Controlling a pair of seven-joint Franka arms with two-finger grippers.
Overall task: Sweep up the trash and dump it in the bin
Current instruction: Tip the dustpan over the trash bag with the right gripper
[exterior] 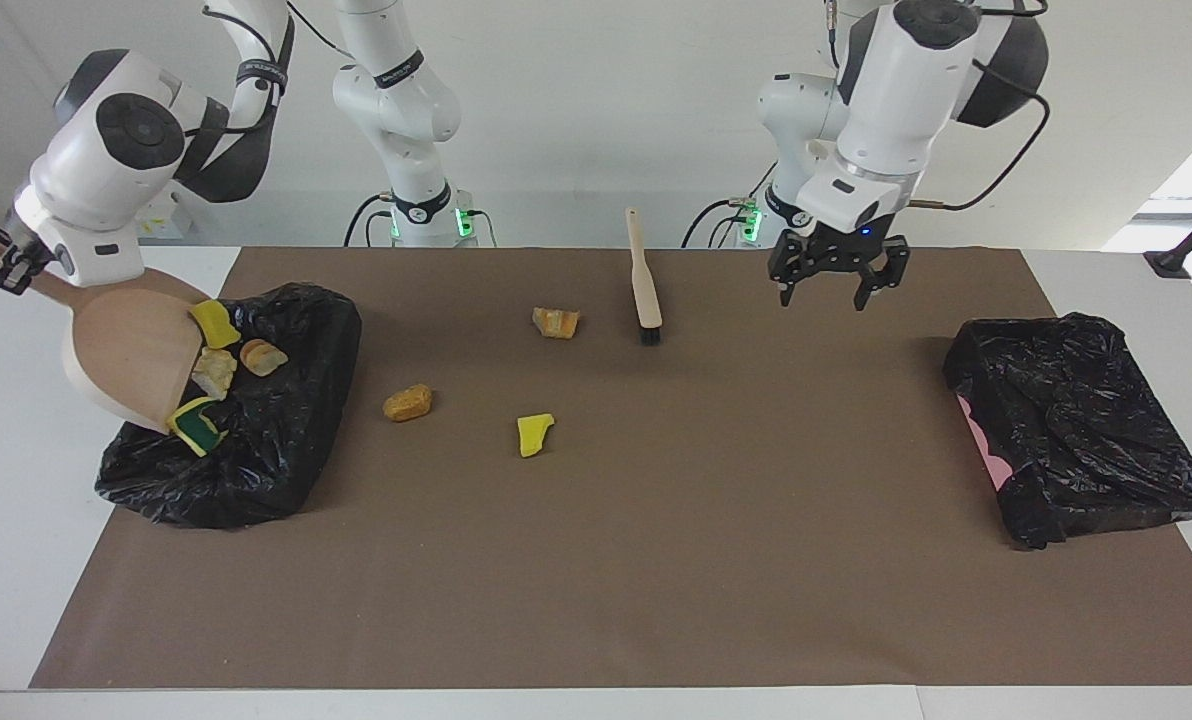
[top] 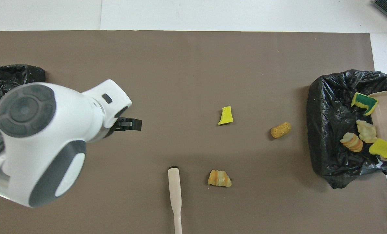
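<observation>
Over the lined bin (exterior: 256, 440), at the mat's nine o'clock facing the robots, right gripper (exterior: 8, 268), fingers clamped on the dustpan (exterior: 126, 350) handle, tips chunks (exterior: 218, 368); left gripper (exterior: 836, 283) hangs with fingers apart.

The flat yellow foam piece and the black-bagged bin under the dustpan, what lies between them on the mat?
One orange-brown foam chunk, between the flat yellow foam piece and the black-bagged bin; otherwise bare brown mat. The overhead view shows it best.

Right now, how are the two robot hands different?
The right gripper is shut on the dustpan handle, while the left gripper is open and holds nothing. The right gripper tips the dustpan over the black bin so trash slides out; the left gripper hangs over bare mat, away from the brush. Both are black and two-fingered.
</observation>
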